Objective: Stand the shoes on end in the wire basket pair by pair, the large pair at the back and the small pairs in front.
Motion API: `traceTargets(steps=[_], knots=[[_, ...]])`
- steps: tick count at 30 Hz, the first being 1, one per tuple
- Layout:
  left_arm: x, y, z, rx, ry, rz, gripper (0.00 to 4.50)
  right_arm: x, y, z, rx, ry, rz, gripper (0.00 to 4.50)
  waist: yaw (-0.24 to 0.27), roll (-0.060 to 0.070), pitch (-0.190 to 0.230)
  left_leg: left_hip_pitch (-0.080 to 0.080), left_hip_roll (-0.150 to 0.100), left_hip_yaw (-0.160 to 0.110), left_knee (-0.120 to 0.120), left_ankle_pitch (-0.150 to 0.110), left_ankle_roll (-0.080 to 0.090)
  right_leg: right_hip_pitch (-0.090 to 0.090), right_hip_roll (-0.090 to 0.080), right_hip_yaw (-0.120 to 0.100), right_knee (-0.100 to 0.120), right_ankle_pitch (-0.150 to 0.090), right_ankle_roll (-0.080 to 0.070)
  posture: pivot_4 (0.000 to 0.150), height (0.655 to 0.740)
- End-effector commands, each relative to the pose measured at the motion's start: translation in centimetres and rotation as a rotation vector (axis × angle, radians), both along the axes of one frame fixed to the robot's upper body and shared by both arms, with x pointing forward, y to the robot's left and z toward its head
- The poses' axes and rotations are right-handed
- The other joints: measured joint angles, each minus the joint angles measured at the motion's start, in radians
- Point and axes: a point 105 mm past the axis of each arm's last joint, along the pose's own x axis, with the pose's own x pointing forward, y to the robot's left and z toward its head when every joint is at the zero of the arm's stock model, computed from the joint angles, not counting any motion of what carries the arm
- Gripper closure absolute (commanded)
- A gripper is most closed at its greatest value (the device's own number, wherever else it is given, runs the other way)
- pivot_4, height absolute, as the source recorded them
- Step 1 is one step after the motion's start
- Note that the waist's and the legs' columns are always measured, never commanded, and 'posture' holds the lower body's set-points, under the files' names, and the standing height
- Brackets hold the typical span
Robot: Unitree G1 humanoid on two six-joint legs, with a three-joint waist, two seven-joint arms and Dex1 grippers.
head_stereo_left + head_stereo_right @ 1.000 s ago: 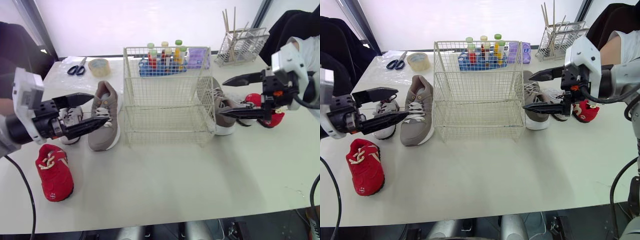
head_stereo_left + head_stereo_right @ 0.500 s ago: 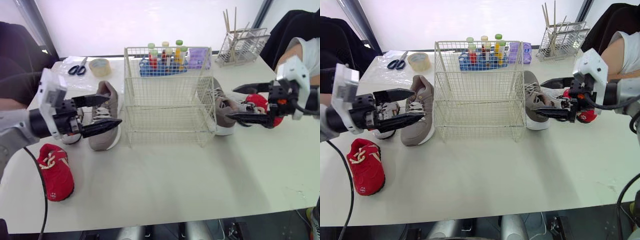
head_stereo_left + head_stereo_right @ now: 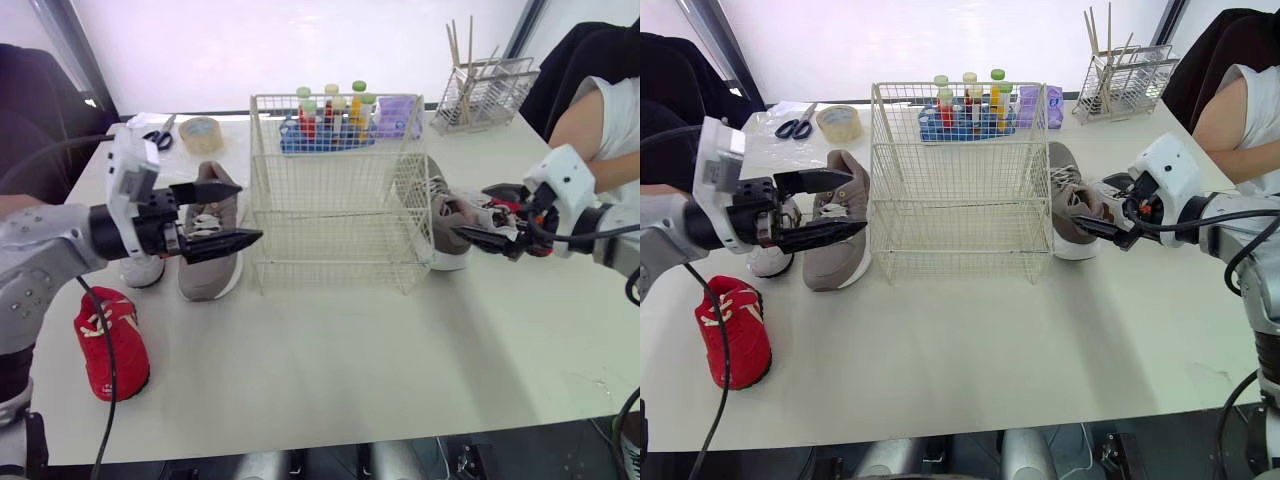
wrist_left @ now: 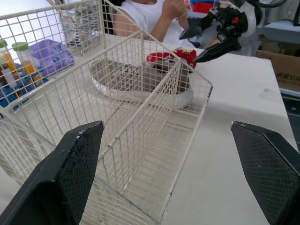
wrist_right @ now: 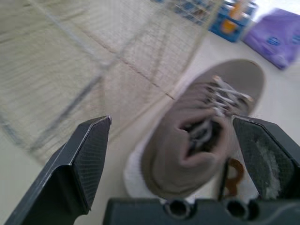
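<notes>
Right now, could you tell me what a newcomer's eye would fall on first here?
The white wire basket stands mid-table, no shoes in it. The open left gripper hovers by the left taupe shoe, and the open right gripper reaches at the right taupe shoe. A red shoe lies front left.

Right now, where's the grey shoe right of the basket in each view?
Left eye view: grey shoe right of the basket.
Right eye view: grey shoe also right of the basket.
Left wrist view: grey shoe beyond the basket's far wall, seen through the mesh.
Right wrist view: grey shoe between the open fingers of the right gripper, mesh beside it.
Shared landmark: the basket.
</notes>
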Motion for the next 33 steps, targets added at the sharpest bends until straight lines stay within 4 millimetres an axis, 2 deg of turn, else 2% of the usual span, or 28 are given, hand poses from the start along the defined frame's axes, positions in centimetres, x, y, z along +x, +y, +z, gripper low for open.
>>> traceTargets(steps=[1,3,6,13,16,19,24,26,28,31,33], knots=[[0.0,-0.1,0.9,0.004,-0.057,-0.014,0.02,0.2,0.3,0.4,0.066,-0.036,-0.116,0.0,0.0,0.0,0.0,0.0,0.0,0.0,0.0,0.0,0.0,0.0,0.0,0.0,0.0,0.0,0.0,0.15,0.74],[0.1,-0.2,1.0,0.004,-0.061,-0.018,0.02,0.4,-0.1,-0.7,0.071,-0.021,-0.181,0.0,0.0,0.0,0.0,0.0,0.0,0.0,0.0,0.0,0.001,-0.001,0.0,0.0,0.002,0.0,0.0,0.15,0.74],[0.4,-0.3,0.9,0.001,-0.066,-0.02,0.02,0.9,0.2,-1.5,0.189,-0.002,-0.247,0.0,0.0,0.0,0.0,0.0,0.0,0.0,0.001,0.001,0.002,-0.001,0.0,0.0,0.002,0.0,0.0,0.15,0.74],[0.4,-0.3,0.8,0.014,-0.077,-0.013,0.02,2.0,0.2,-4.7,0.208,0.052,-0.372,0.0,-0.002,-0.001,-0.001,0.0,0.0,0.0,0.001,0.002,0.002,-0.001,0.001,0.0,0.004,0.001,0.001,0.15,0.74],[0.3,-0.2,0.9,0.018,-0.083,-0.006,0.02,2.6,0.5,-5.3,0.228,0.053,-0.395,0.0,-0.002,-0.001,0.0,0.0,0.0,0.0,0.001,0.002,0.001,-0.001,0.001,0.0,0.004,0.001,0.001,0.15,0.74],[0.3,-0.1,0.9,0.023,-0.088,0.003,0.0,2.9,0.9,-5.7,0.234,0.057,-0.395,0.78,-0.003,-0.001,0.0,0.0,0.0,0.0,0.001,0.003,0.001,-0.001,0.001,0.0,0.005,0.001,0.002,0.15,0.74],[0.1,0.2,1.0,0.025,-0.09,0.015,0.0,3.3,1.5,-5.4,0.247,0.028,-0.377,2.91,-0.007,-0.001,-0.001,0.001,0.0,0.0,0.001,0.002,0.002,-0.001,0.001,0.0,0.005,0.001,0.002,0.15,0.74],[0.1,0.2,1.0,0.026,-0.091,0.018,0.0,3.4,1.6,-5.1,0.248,0.015,-0.374,3.92,-0.008,-0.001,-0.001,0.001,0.0,0.0,0.001,0.002,0.002,-0.001,0.001,0.0,0.006,0.001,0.002,0.15,0.74],[0.2,0.2,1.0,0.027,-0.092,0.019,0.0,3.4,1.6,-4.7,0.247,0.005,-0.37,4.36,-0.009,-0.001,-0.001,0.001,0.0,0.0,0.001,0.002,0.002,-0.001,0.002,0.0,0.006,0.001,0.002,0.15,0.74],[0.2,0.2,1.1,0.028,-0.093,0.017,0.0,3.5,1.2,-3.3,0.251,-0.037,-0.389,4.37,-0.009,-0.001,0.0,0.001,0.0,0.0,0.001,0.002,0.002,-0.001,0.002,0.0,0.006,0.001,0.002,0.15,0.74],[0.3,0.2,1.1,0.03,-0.095,0.013,0.0,3.5,1.0,-1.5,0.266,-0.082,-0.392,4.37,-0.009,0.0,0.0,0.001,0.0,0.0,0.001,0.003,0.002,-0.001,0.001,0.0,0.006,0.001,0.002,0.15,0.74]])
